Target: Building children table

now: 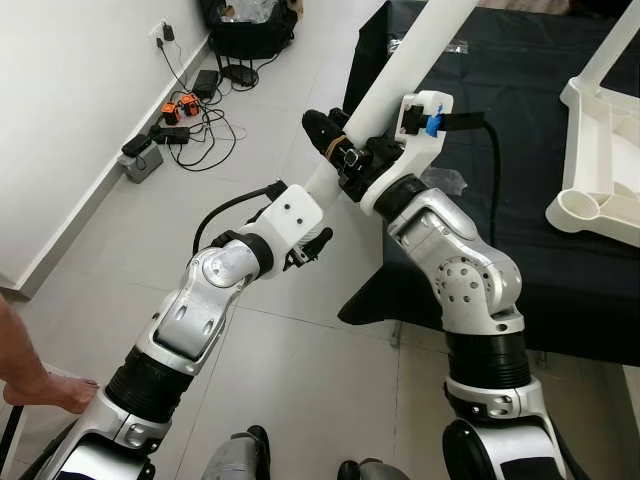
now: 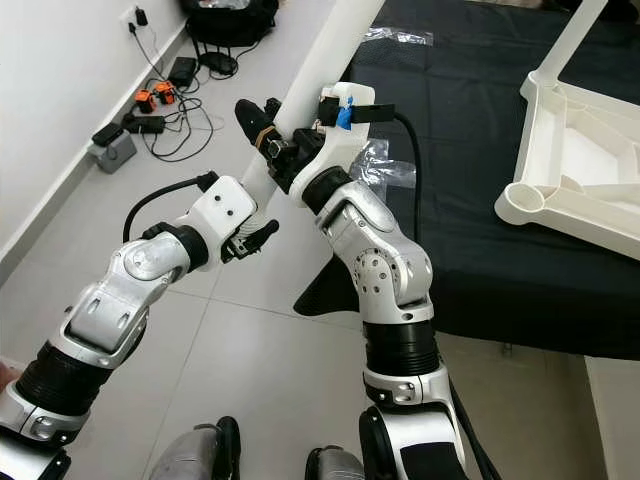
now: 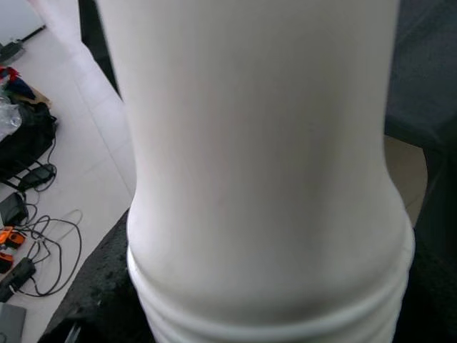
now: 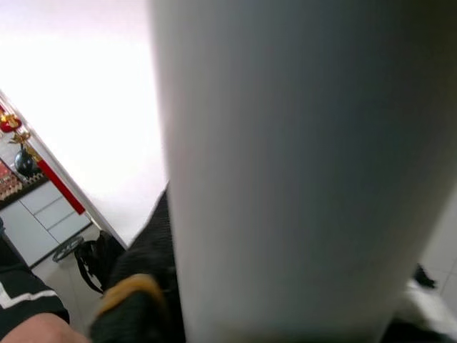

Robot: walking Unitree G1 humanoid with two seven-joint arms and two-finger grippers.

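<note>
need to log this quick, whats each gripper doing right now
Left gripper: at the lower end of the white table leg; fingers on either side of it.
Right gripper: shut on the white table leg.

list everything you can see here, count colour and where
table leg: 1, white round tube with a threaded end, slanting up between both grippers
table top: 1, white, upside down on the black sheet, one leg already standing in it
black sheet: 1, black, covering the raised surface to the robot's right
plastic wrap: clear pieces, on the black sheet
chargers and cables: a tangle, black with orange parts, on the floor by the white wall
black bag: 1, on the floor at the wall
person's foot: 1, bare, on the floor at far left
left gripper: 1, at the leg's lower end
right gripper: 1, black fingers clamped round the leg higher up
</note>
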